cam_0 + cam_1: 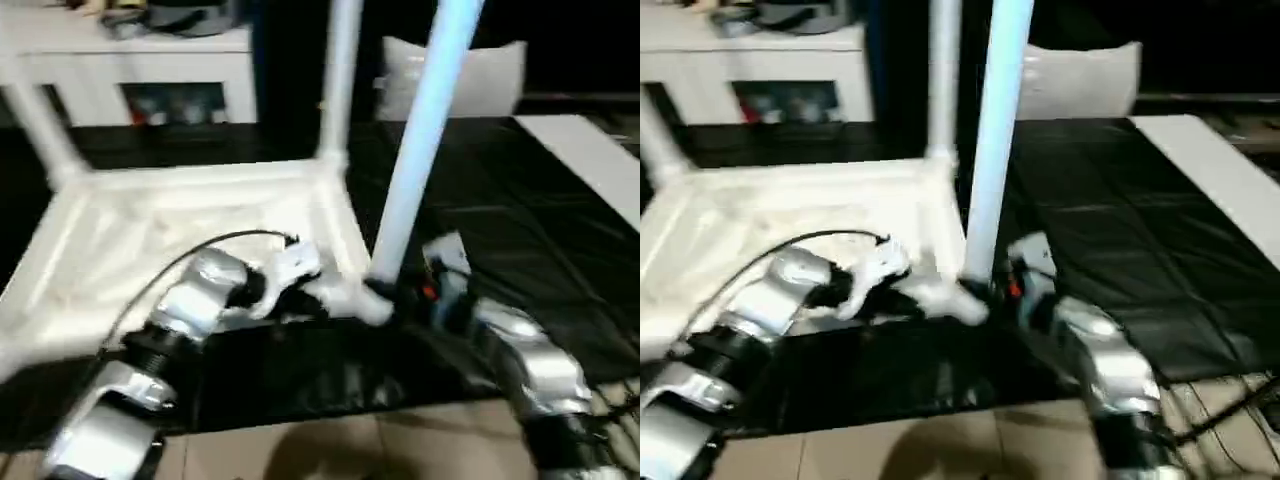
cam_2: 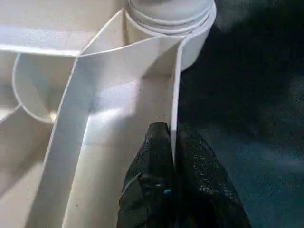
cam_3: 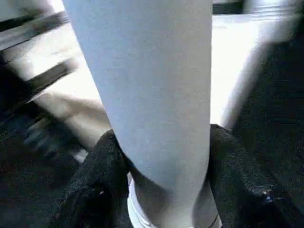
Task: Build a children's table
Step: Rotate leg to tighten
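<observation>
Tabletop (image 1: 190,215) lies upside down on the black mat (image 1: 520,230), ribbed underside up, two legs already standing in far sockets. Right gripper (image 3: 161,166) has its fingers clamped round a third leg (image 1: 425,130) low down, w/ the foot at the near-right corner socket (image 2: 171,19) — leg tilts a bit, prob. not fully seated. Left gripper (image 2: 173,161) pinches the top's thin edge wall (image 2: 176,85) just beside that socket, steadying it. Plastic looks light, stiff, fairly slick — best held low on the leg, near the socket; the thin rim may flex.
</observation>
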Available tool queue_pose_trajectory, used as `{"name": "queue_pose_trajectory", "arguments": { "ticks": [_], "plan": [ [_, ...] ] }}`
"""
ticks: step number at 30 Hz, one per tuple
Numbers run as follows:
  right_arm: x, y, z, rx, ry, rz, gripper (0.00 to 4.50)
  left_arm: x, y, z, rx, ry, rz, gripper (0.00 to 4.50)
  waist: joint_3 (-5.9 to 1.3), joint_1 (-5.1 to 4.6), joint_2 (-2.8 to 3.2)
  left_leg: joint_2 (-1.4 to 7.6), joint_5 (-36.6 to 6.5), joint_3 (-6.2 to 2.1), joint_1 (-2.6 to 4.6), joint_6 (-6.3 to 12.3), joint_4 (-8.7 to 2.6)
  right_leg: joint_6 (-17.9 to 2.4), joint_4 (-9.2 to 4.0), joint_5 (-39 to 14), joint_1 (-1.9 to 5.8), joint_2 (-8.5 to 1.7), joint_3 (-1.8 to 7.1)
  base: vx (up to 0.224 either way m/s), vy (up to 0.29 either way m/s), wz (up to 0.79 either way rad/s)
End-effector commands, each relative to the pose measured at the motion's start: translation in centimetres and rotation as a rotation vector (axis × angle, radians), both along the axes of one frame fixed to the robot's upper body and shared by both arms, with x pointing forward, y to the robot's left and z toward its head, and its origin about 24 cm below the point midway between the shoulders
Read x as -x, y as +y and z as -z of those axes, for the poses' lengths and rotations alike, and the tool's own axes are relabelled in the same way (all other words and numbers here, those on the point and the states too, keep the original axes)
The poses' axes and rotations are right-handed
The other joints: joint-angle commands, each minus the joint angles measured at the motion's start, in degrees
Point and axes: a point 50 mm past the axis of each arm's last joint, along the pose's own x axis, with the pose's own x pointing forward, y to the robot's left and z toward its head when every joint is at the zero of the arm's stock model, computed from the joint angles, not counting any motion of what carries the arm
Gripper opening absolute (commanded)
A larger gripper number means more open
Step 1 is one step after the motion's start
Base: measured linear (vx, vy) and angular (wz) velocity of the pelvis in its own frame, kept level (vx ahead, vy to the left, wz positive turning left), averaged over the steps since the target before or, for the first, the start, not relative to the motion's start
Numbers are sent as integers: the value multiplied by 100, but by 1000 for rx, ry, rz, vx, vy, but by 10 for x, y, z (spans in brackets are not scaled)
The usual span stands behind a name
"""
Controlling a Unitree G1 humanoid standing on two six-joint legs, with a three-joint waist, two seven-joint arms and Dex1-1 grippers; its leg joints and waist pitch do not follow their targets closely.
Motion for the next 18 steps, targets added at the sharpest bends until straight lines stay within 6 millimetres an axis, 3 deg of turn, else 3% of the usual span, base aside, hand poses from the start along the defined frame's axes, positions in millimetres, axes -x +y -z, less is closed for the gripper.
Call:
{"name": "queue_pose_trajectory", "arguments": {
  "ticks": [1,4,5,7,10,12,14,15,18],
  "plan": [
    [1,34,7,-20,61,-20,205,-7,-25,-14,62,-81,-70,0,-280,-19,-35,199,-2929,-258,168,-220,-403,-430,-682,-4121,71,-348,48,0,0,0],
    [-9,40,9,-34,66,136,205,-15,-36,-20,85,-140,-205,0,-290,-123,43,245,-3278,-333,158,-267,-478,-418,-685,-3770,141,-307,-50,0,0,0],
    [-10,41,9,-45,63,145,260,-15,-37,-21,86,-143,-212,0,-303,-154,60,268,-3460,-362,161,-256,-502,-463,-690,-3466,174,-312,-83,0,0,0],
    [-13,40,6,-57,45,173,273,-16,-39,-22,85,-152,-224,0,-298,-186,64,275,-3594,-362,171,-245,-538,-603,-679,-3045,182,-310,-75,0,0,0],
    [-14,35,3,-58,9,183,306,-17,-38,-24,84,-163,-219,0,-303,-179,35,242,-3335,-326,138,-170,-518,-734,-666,-3008,174,-358,-6,0,0,0],
    [-13,29,2,-45,-14,185,319,-16,-34,-24,76,-167,-205,0,-314,-151,56,252,-3134,-313,116,-135,-526,-829,-630,-2801,182,-364,35,0,0,0],
    [-13,22,1,-37,-40,188,329,-14,-30,-22,61,-172,-173,0,-364,-110,40,266,-2737,-274,70,-58,-526,-983,-564,-2270,215,-360,87,0,0,0],
    [-12,17,1,-23,-57,187,340,-13,-27,-21,53,-165,-164,0,-377,-85,39,267,-2428,-260,12,11,-528,-1087,-512,-1905,252,-358,101,0,0,0],
    [-9,6,-2,-14,-97,131,365,-11,-20,-18,46,-156,-130,0,-387,-32,32,269,-2069,-220,0,165,-502,-1181,-477,-1654,280,-348,104,0,0,0]
  ]
}}
